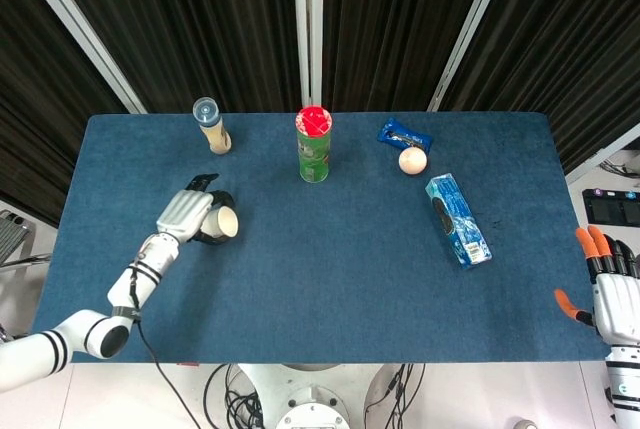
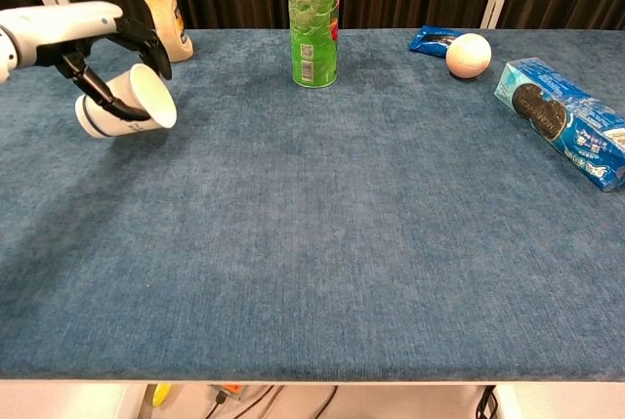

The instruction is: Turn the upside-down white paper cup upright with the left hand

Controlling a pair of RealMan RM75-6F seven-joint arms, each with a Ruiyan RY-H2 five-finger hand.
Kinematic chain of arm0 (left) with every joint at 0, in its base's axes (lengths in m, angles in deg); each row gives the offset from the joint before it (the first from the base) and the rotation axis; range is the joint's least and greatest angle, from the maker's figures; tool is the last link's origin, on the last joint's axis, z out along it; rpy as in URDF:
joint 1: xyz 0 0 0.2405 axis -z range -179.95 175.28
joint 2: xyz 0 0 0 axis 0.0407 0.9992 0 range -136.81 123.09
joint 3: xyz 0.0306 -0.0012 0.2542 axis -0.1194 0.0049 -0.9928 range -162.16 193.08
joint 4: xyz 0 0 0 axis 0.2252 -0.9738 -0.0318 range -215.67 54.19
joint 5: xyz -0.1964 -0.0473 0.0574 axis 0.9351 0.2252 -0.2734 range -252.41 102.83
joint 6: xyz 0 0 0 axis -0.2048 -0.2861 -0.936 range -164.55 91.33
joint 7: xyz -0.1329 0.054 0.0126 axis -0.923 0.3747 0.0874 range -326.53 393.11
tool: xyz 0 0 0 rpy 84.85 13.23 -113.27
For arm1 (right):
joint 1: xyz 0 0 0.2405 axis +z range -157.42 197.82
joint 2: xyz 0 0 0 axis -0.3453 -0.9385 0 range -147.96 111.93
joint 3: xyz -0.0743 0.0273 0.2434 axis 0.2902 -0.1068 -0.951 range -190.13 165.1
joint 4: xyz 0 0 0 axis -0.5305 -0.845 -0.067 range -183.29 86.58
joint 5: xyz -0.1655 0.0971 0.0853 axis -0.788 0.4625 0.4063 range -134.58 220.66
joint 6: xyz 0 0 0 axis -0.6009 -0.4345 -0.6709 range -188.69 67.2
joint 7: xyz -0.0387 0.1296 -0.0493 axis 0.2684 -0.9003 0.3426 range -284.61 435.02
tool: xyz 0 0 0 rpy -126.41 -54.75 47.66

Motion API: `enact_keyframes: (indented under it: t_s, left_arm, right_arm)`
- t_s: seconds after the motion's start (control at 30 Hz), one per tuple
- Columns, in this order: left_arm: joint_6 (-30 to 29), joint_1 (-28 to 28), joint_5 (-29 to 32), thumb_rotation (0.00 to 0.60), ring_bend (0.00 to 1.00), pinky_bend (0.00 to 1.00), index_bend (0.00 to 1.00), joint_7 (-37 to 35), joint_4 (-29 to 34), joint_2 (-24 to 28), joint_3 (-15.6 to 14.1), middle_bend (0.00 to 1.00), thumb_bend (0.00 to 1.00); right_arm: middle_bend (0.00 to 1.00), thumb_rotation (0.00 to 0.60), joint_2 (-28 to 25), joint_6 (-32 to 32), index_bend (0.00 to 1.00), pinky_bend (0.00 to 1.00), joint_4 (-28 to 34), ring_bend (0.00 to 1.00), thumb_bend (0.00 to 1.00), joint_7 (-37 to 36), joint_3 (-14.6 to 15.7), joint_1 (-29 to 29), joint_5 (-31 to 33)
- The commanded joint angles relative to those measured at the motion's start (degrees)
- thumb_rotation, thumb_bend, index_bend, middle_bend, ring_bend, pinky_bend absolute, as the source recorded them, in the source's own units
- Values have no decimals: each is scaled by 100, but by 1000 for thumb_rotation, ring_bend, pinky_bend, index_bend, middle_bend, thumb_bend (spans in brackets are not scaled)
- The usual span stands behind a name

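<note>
The white paper cup (image 2: 127, 104) hangs tilted above the blue table at the left, its open mouth turned up and to the right. My left hand (image 2: 93, 36) holds it from above, dark fingers wrapped round its wall. From the head view the cup's mouth (image 1: 226, 222) shows just right of the left hand (image 1: 186, 213). My right hand (image 1: 612, 294) sits off the table's right front corner, fingers spread, holding nothing.
A capped bottle (image 2: 163, 7) stands just behind the left hand. A green can (image 2: 312, 17) with a red lid stands at the back centre. A blue packet (image 2: 438, 40), a ball (image 2: 468, 55) and a blue box (image 2: 568, 117) lie at the right.
</note>
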Motion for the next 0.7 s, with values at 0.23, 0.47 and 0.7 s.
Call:
enact_keyframes:
  t_s: [0.23,0.47,0.7]
  left_arm:
    - [-1272,-872,-1203,600,14,0,376,-3584,-669,-317,-14,403,222]
    - [-2128,-1366,-1187,600,14,0,368,-5039,-2089,-1208,24,403,218]
    - [-2623,-1606,-1228,600,14,0,355,-5339,-3379,-1976,-9,392,212]
  right_arm:
    - [0,600,-25,68,0,0,81,0,186,-2,22,28,-13]
    - [0,600,-88,0,0,0,246,0,187,119,29,36,-107]
    - [0,600,-58,55,0,0,305,0,187,245,60,51,-80]
